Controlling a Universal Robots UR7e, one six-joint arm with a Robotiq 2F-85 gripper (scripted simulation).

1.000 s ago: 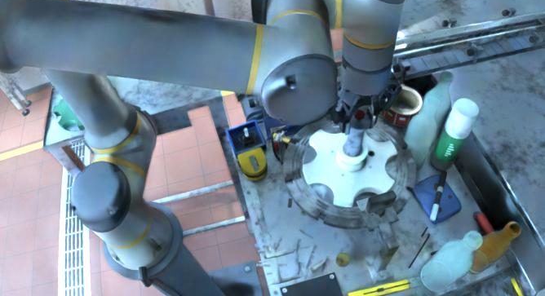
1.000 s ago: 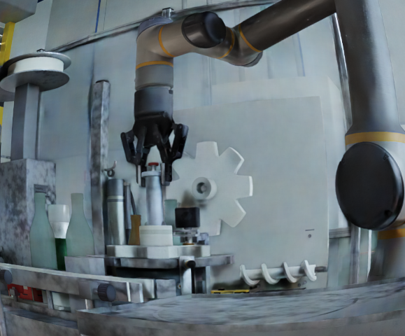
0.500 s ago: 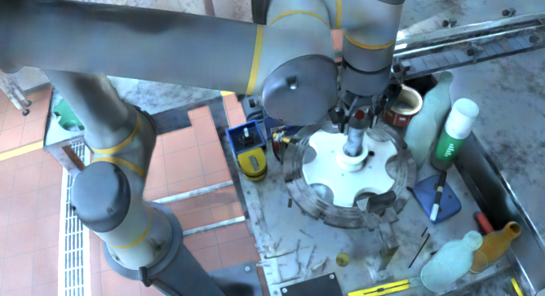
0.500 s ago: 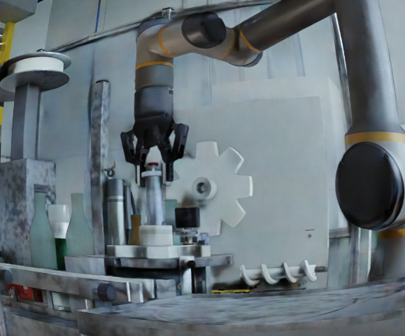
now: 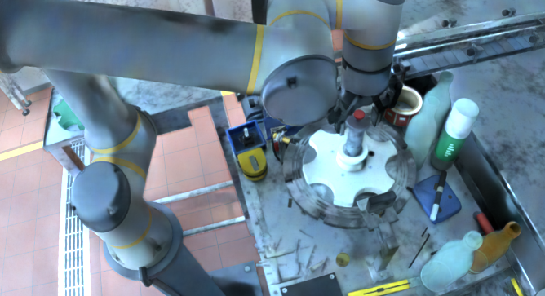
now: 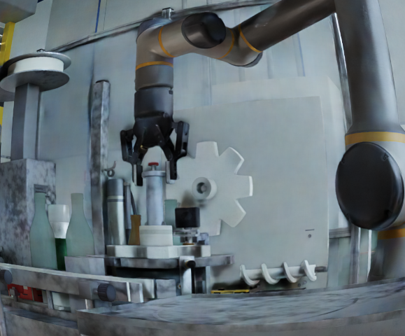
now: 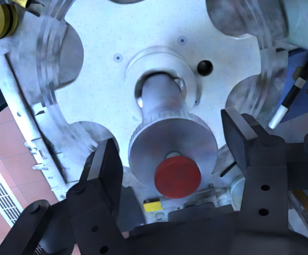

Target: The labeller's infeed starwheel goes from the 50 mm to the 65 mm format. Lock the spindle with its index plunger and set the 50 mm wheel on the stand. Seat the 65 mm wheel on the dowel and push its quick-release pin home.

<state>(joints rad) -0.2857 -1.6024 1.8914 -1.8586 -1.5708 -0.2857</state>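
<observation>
A white starwheel [image 5: 351, 168] [image 7: 159, 60] with wide pockets lies flat around the grey spindle [image 5: 354, 140] [image 6: 154, 197] [image 7: 165, 109]. The spindle is capped by a red button [image 5: 359, 114] [image 6: 153, 164] [image 7: 177, 177]. A dark hole [image 7: 205, 67] sits in the wheel beside the hub. My gripper [image 5: 359, 107] [image 6: 154, 173] [image 7: 173, 145] is open and holds nothing, with its fingers on either side of the spindle's top. A second white wheel [image 6: 217, 188] with narrower pockets hangs upright on the rear panel. A black plunger knob [image 5: 381, 201] [image 6: 187, 217] stands at the wheel's rim.
A blue bin [image 5: 246, 137] and a yellow tape measure [image 5: 253, 164] sit left of the wheel. Bottles [image 5: 424, 120] [image 6: 42, 231], a green spray can [image 5: 453, 134], a label roll [image 5: 406, 105] and a marker on a blue pad [image 5: 437, 195] crowd the right side. A conveyor rail [image 5: 469, 46] runs behind.
</observation>
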